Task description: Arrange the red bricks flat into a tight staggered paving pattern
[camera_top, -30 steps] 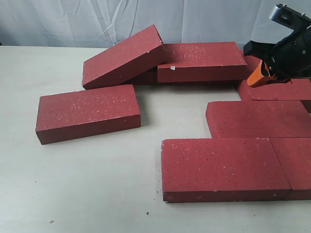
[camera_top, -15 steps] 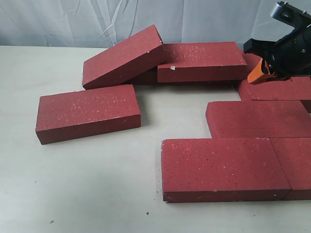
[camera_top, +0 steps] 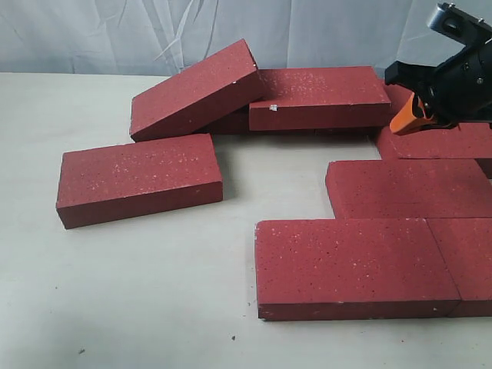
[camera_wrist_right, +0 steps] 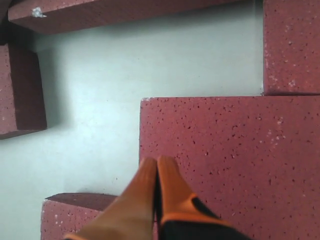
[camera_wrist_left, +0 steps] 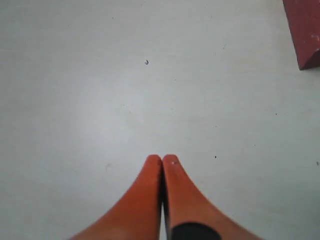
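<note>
Several red bricks lie on the pale table. A paved group sits at the right: a front brick [camera_top: 350,261], one behind it [camera_top: 407,184] and another at the far right [camera_top: 438,142]. A loose brick [camera_top: 138,177] lies flat at the left. One brick [camera_top: 196,88] leans tilted on the back pile beside a flat brick [camera_top: 319,96]. My right gripper [camera_top: 401,123] hangs shut and empty above the paved group's back edge; in its wrist view it [camera_wrist_right: 157,160] hovers over a brick [camera_wrist_right: 230,155] near its corner. My left gripper [camera_wrist_left: 162,158] is shut over bare table, with a brick corner [camera_wrist_left: 305,30] at the edge.
A white curtain [camera_top: 154,31] hangs behind the table. Bare tabletop [camera_top: 115,292] spreads across the front left, and a gap of bare table [camera_top: 277,165] lies between the loose bricks and the paved group.
The right gripper has stayed in about the same place; the bricks have not moved.
</note>
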Motion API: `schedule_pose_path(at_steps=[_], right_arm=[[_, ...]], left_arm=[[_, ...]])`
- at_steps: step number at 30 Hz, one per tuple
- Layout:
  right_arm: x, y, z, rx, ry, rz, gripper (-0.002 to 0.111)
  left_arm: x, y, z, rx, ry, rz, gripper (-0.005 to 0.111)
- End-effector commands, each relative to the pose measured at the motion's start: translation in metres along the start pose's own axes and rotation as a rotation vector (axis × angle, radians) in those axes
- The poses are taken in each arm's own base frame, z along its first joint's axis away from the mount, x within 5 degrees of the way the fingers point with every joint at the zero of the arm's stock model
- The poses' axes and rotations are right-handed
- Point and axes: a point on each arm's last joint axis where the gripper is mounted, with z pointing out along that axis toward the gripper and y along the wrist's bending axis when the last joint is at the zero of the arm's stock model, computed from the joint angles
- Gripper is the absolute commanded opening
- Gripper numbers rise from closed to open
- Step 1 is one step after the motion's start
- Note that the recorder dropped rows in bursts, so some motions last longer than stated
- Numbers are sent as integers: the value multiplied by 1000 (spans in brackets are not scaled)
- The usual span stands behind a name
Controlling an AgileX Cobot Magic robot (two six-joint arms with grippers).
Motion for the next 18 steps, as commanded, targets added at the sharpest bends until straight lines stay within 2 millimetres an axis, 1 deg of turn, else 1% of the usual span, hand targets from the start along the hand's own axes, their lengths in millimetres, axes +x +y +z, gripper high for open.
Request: schedule_pose_path(at_steps=[1, 6, 8, 10, 15, 18], right_arm=[[3, 0, -3, -7, 15, 0, -1], [4, 0, -3, -14, 36, 0, -1], [5, 1, -3, -16, 42, 0, -1], [5, 1, -3, -16, 44, 0, -1], [6, 1, -3, -20, 55, 0, -1], [7, 1, -3, -22, 61, 0, -1]], left_arm=[[-19, 2, -6, -16, -2, -11, 0], [-49, 2, -8, -26, 26, 30, 0], [-60, 0, -5, -18, 49, 62, 0], [-70, -2, 2, -9, 88, 90, 0], [-89, -13, 28, 36, 181, 127, 0], [-101, -24, 43, 109, 223, 153, 0]])
